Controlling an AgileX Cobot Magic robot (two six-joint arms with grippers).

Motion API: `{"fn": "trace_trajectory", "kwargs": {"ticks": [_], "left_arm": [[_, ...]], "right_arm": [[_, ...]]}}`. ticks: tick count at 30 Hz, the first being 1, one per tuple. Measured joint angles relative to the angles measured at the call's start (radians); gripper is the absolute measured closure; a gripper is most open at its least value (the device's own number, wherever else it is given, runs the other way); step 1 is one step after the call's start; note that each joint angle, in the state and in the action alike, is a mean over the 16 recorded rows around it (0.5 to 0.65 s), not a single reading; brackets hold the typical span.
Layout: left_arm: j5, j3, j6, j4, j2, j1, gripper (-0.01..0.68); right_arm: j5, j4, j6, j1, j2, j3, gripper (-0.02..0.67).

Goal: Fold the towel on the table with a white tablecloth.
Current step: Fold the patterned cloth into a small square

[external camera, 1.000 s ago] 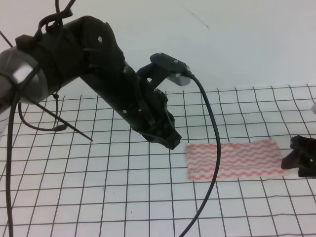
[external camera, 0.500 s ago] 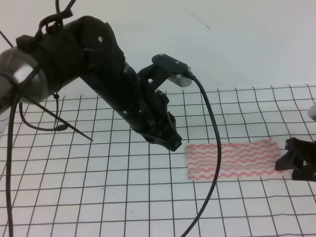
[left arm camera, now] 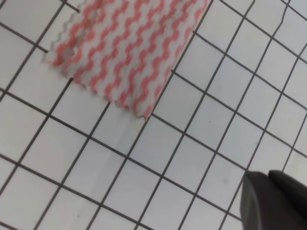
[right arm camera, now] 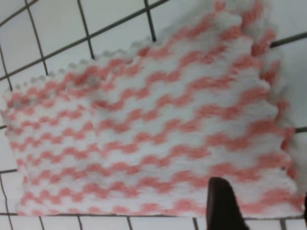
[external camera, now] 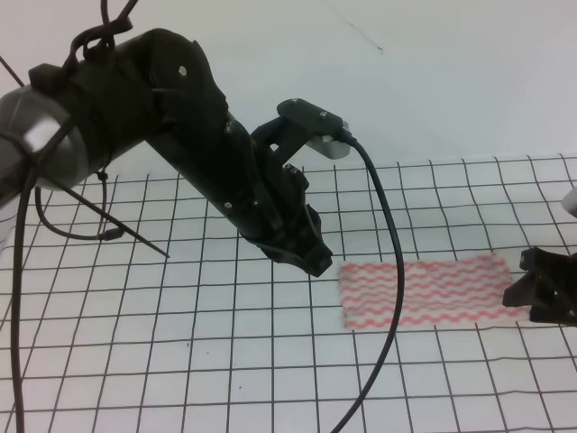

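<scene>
R gripper (external camera: 544,298) spread at towel (external camera: 419,290) edge; L gripper (external camera: 311,257) state unclear.

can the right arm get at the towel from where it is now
Probably yes. The right gripper sits at the towel's right end, and the right wrist view shows a fingertip over its edge, nothing between.

1. Bright, even, diffuse light fills every view; the white tablecloth (external camera: 180,361) reads pale and slightly washed out, with only faint shadows.
2. The high view is soft and grainy, and its grid lines bow slightly toward the edges.
3. The left wrist view is fairly sharp.
4. In the right wrist view the towel (right arm camera: 144,139) is blurred, worst at its right edge.
</scene>
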Motion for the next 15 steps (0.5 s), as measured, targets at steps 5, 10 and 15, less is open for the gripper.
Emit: {"fn": "trace_trajectory", "kwargs": {"ticks": [5, 10, 15], "left_arm": [[0.0, 0.0, 0.0, -0.002, 0.0, 0.0, 0.673], [0.002, 0.0, 0.0, -0.004, 0.0, 0.0, 0.673], [0.003, 0.0, 0.001, -0.005, 0.0, 0.0, 0.673]], "right_arm": [[0.001, 0.011, -0.016, 0.0, 0.0, 0.0, 0.302], [0.005, 0.008, -0.024, 0.0, 0.0, 0.0, 0.309], [0.011, -0.002, -0.031, 0.0, 0.0, 0.0, 0.317]]}}
